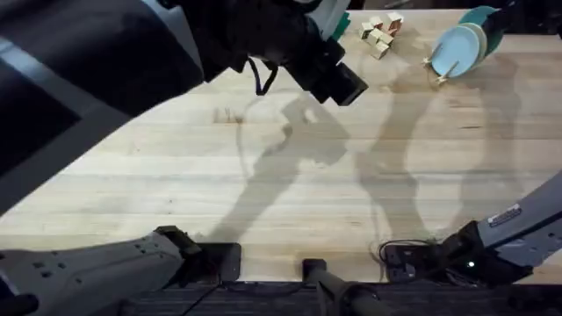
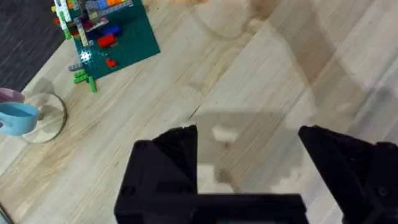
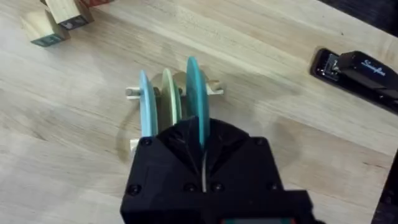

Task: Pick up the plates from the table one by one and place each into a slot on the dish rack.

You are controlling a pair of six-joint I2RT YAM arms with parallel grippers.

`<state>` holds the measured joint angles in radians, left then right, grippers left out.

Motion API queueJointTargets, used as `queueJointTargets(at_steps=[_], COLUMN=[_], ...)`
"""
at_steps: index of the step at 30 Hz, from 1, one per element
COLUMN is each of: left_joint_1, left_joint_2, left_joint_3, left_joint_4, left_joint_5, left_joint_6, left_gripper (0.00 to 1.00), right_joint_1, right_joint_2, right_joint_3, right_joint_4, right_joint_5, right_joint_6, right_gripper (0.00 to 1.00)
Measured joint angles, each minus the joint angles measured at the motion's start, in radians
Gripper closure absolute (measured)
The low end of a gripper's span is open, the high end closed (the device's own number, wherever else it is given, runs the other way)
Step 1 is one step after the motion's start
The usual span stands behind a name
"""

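Three plates stand on edge in the dish rack (image 3: 214, 91) at the table's (image 1: 263, 175) far right: a pale blue one (image 3: 146, 109), a cream-yellow one (image 3: 169, 98) and a teal-blue one (image 3: 194, 90). My right gripper (image 3: 200, 134) is shut on the rim of the teal-blue plate, which sits in the slot beside the cream one. From overhead the rack (image 1: 439, 77) shows with the pale blue plate (image 1: 452, 48) facing me and the teal one (image 1: 481, 17) behind it. The left gripper (image 2: 249, 149) hangs open over bare wood, holding nothing.
Wooden blocks (image 1: 379, 33) lie left of the rack. A black stapler (image 3: 357, 67) lies on its other side. A green baseplate with bricks (image 2: 106, 34), a blue cup (image 2: 17, 118) and a pink dish (image 2: 9, 95) show past the left gripper. The raised left arm (image 1: 132, 53) hides the table's far left.
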<state>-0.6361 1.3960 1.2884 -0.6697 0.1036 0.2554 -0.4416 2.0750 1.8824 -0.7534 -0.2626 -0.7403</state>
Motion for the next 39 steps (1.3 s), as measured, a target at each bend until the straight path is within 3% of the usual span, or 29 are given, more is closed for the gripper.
queueJointTargets(at_steps=[6, 24, 27, 39], left_joint_1=[0.0, 0.0, 0.0, 0.0], left_joint_2=[0.0, 0.0, 0.0, 0.0], left_joint_3=[0.0, 0.0, 0.0, 0.0], left_joint_4=[0.0, 0.0, 0.0, 0.0], left_joint_5=[0.0, 0.0, 0.0, -0.007], left_joint_6=[0.0, 0.0, 0.0, 0.0], left_gripper=[0.008, 0.007, 0.007, 0.008], right_joint_1=[0.0, 0.0, 0.0, 0.024], right_joint_2=[0.0, -0.022, -0.14, -0.474], right_joint_3=[0.002, 0.002, 0.002, 0.003], right_joint_4=[0.002, -0.01, -0.085, -0.436], right_joint_5=[0.0, 0.0, 0.001, 0.01], right_joint_6=[0.0, 0.04, 0.057, 0.109], right_gripper=[0.863, 0.829, 0.72, 0.5])
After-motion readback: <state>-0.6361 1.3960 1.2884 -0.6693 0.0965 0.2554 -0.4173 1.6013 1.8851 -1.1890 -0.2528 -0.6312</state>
